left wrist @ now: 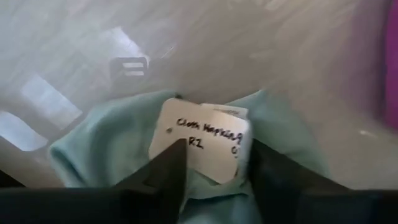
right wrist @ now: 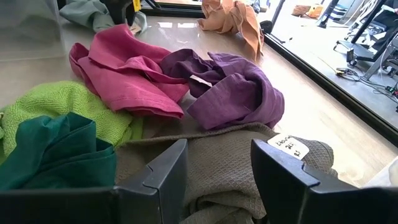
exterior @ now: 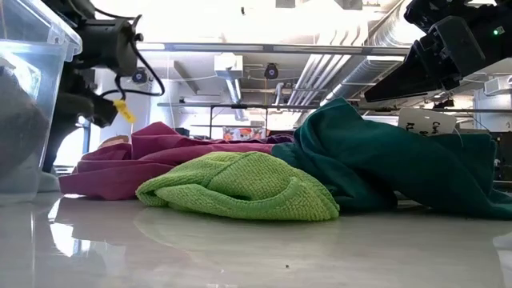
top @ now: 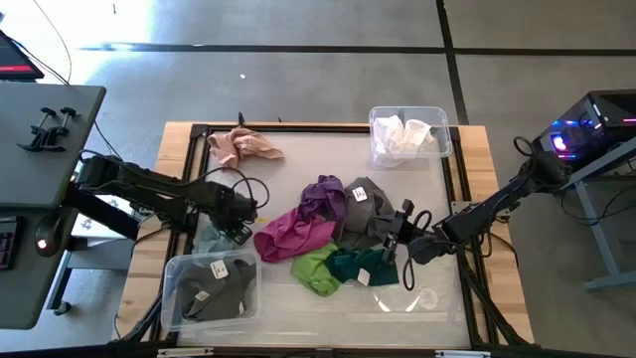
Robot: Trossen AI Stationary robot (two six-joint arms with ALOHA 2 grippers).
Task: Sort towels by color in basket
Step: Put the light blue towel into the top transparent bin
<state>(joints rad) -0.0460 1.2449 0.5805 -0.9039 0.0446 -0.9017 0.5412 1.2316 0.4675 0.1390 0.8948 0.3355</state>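
I have the left gripper (left wrist: 214, 177) low over the table (top: 298, 303), its fingers (left wrist: 165, 171) parted on either side of the pale teal towel (left wrist: 106, 140); the towel's white tag (left wrist: 208, 146) sits right between them, and I cannot tell whether they have closed on the cloth. The right gripper (right wrist: 217, 171) hangs with fingers (right wrist: 163, 168) apart over the grey towel (right wrist: 230, 168), gripping nothing. Just beyond those fingers lies the purple towel (right wrist: 236, 87), then the magenta towel (right wrist: 127, 65); the lime green towel (right wrist: 68, 102) and dark green towel (right wrist: 53, 149) lie to one side.
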